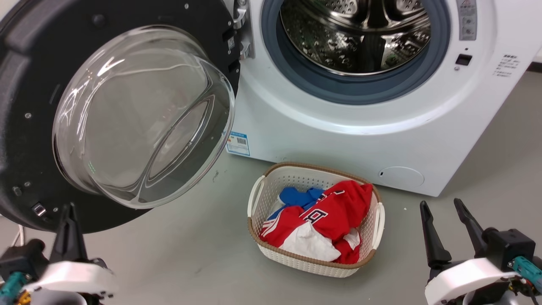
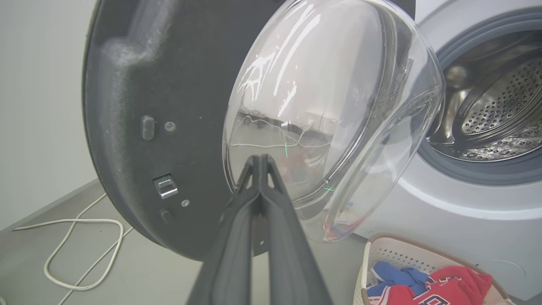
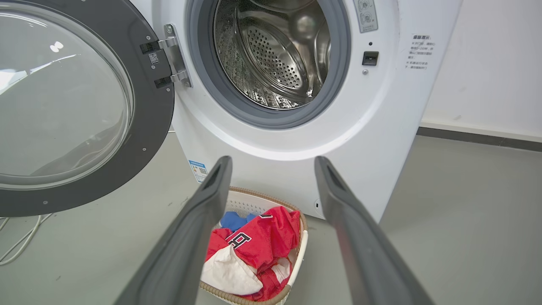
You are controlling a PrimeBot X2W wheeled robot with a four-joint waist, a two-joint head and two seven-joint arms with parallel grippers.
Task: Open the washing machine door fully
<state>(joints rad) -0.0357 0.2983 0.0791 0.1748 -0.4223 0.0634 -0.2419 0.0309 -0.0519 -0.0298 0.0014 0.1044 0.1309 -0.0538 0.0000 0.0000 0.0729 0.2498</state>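
Standing on a grey floor, the white washing machine [image 1: 322, 140] faces the robot with its opening uncovered, so that the grey rubber gasket [image 1: 351, 91] and the perforated steel drum [image 1: 355, 34] inside it are exposed. The washing machine door [image 1: 25, 84], a black disc hung from a metal hinge [image 1: 243, 29] at the left side of the opening, is swung wide to the robot's left, its inner face and bulging clear glass bowl [image 1: 139, 114] turned toward the head camera. A white laundry basket [image 1: 296, 258] with a brown rim sits on the floor just before the machine, holding red, white and blue garments [image 1: 334, 212]. The right gripper [image 1: 441, 205] hangs at lower right, well apart from the door, fingers spread and empty. The left gripper [image 1: 70, 207] overlaps the door's lower part in view, fingers pressed together on nothing; contact with the door cannot be told. A white cable [image 2: 63, 254] loops on the floor beneath the door. A blue label sticker [image 1: 238, 144] and a round filter cap [image 1: 400, 176] mark the machine's lower front.
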